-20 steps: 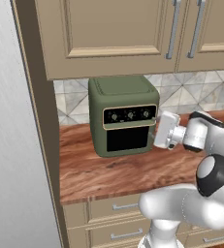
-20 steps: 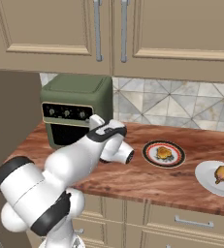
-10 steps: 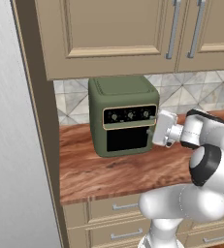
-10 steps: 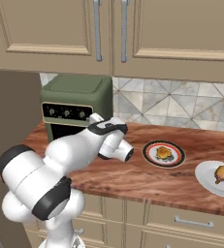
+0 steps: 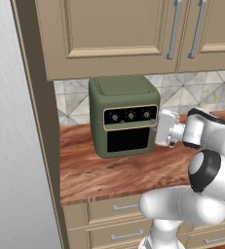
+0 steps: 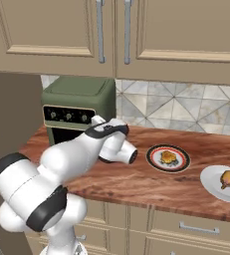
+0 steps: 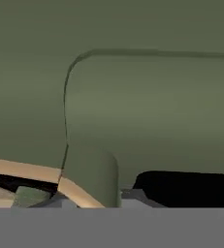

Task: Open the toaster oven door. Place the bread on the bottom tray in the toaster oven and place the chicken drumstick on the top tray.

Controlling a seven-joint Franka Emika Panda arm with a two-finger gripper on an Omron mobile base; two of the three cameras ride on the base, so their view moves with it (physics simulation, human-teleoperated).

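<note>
On the wooden counter point(image 5: 114, 170), olive toaster oven point(image 5: 123, 114), door point(image 5: 128, 139) closed, jaws clenched at its right edge.

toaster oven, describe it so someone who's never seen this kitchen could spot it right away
Look along the wooden counter to its left end, under the beige wall cabinets and beside the tall side panel. There stands the toaster oven, a boxy olive-green appliance with a rounded top. Its black strip of three small knobs and the dark window in its closed door set it apart from the two flat food plates farther right.
</note>
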